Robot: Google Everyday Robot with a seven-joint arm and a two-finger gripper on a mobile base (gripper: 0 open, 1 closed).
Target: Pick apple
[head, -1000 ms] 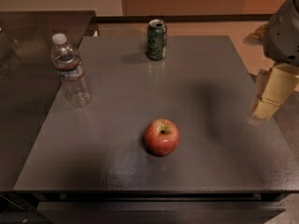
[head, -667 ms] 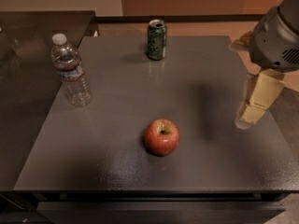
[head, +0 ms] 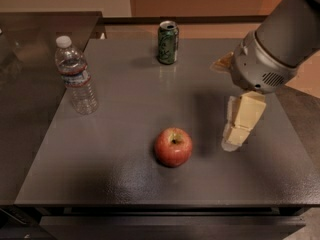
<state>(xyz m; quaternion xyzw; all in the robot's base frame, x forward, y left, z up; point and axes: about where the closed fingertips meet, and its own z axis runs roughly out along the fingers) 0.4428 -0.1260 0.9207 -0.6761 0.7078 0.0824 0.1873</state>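
The apple (head: 173, 147) sits upright on the grey table (head: 125, 99), toward the near edge and a little right of the middle, its stem dimple facing up with a yellow-green patch around it and glossy red skin below. It touches nothing but the tabletop. To the right of the apple and apart from it, the gripper (head: 239, 126) hangs pointing downward, its pale yellow tip well over the table, higher than the apple's top. Whether the gripper is spread or closed I cannot tell, as it shows side-on; it has no hold of the apple or of anything else on the table. Above the gripper, further right of the apple, the arm's (head: 280, 39) thick grey wrist slants up to the top right corner. Well behind the apple, near the far edge, stands a green can (head: 168, 42), upright. Far to the left of the apple and somewhat behind it stands a clear plastic water bottle (head: 76, 76) with a white cap, close to the table's left edge.
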